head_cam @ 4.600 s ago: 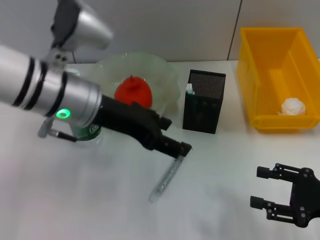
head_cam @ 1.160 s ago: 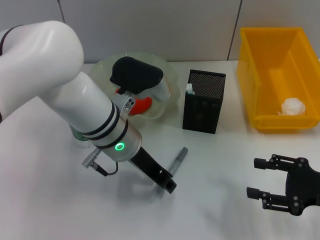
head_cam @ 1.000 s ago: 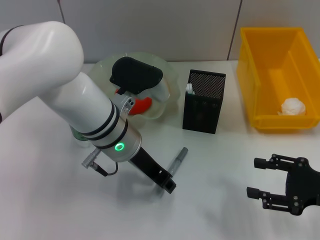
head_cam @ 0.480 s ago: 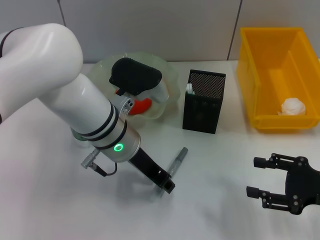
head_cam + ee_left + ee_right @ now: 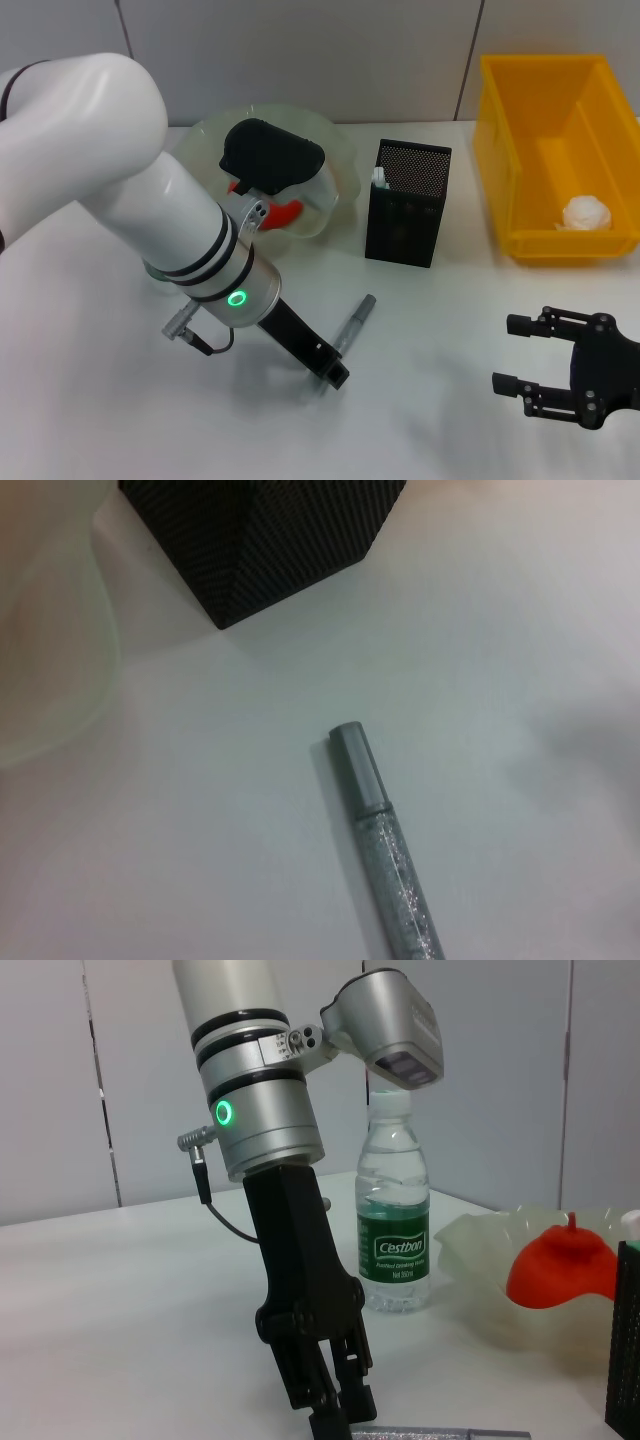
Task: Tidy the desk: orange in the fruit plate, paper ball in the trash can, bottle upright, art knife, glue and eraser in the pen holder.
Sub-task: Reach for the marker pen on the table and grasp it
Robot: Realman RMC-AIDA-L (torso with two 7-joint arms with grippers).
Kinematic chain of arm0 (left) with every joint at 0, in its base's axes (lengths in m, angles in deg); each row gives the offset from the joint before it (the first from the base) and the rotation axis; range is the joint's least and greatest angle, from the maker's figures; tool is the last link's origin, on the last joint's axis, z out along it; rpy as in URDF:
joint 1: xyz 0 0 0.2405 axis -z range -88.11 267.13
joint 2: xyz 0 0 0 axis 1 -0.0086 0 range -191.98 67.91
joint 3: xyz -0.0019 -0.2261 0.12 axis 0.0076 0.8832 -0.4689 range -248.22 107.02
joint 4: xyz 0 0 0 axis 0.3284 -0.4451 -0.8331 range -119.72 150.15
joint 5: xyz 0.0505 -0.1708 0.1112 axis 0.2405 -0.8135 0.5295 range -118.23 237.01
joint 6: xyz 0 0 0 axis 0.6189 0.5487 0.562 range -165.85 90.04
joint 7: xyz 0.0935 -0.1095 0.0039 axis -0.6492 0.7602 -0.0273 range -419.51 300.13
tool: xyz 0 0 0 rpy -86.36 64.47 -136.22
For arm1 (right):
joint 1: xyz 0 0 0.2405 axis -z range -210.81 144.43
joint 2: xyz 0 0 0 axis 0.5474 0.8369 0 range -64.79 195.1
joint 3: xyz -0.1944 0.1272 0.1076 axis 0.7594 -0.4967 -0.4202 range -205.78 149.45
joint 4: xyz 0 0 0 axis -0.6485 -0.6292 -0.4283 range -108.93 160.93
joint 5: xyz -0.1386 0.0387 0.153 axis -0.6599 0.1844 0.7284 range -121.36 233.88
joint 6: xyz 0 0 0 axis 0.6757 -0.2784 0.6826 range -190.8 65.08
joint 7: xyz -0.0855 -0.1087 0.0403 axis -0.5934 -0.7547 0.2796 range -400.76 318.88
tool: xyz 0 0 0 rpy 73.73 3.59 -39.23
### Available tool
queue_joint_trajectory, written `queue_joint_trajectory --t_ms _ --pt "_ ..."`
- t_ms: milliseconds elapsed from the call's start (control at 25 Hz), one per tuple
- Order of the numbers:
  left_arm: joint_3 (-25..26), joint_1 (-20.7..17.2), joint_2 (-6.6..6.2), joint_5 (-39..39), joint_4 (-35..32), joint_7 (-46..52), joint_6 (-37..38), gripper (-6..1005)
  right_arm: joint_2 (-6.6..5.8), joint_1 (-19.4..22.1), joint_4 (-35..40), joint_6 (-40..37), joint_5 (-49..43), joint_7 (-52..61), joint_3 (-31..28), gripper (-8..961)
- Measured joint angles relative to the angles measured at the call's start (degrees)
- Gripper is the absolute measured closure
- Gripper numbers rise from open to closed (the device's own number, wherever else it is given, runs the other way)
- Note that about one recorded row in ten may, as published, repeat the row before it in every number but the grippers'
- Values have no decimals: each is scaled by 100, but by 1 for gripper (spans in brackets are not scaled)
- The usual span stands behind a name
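Left tool (image 5: 335, 375): we see it low over the middle of the worktop (image 5: 440, 400), at the near end of the glitter pen-shaped stick (image 5: 352, 318); against half a second ago it has barely shifted. Its fingers are partly apart.
Stick: flat on the worktop, grey cap end toward the pen holder (image 5: 408, 203); since four seconds ago it lies farther toward the far edge.
Right tool (image 5: 530, 375): parked near the right front corner, fingers apart, gripping nothing, unmoved.
Orange (image 5: 283, 210): in the fruit plate (image 5: 335, 150) at the far edge, largely hidden from us by the left arm.
Bottle (image 5: 394, 1210): upright on the worktop beside the fruit plate, behind the left arm.
Paper ball (image 5: 586, 213): inside the trash can (image 5: 497, 140) at the far right corner.
Pen holder: between plate and trash can, a white item poking from its top.
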Motion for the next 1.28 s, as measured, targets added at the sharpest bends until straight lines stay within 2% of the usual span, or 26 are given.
queue_joint_trajectory --t_ms 1040,1280 --pt "-171 8 0 19 105 -7 -125 579 3 0 0 -9 0 0 0 243" --pt "-231 28 0 55 116 -9 -151 645 3 0 -1 -9 0 0 0 243"
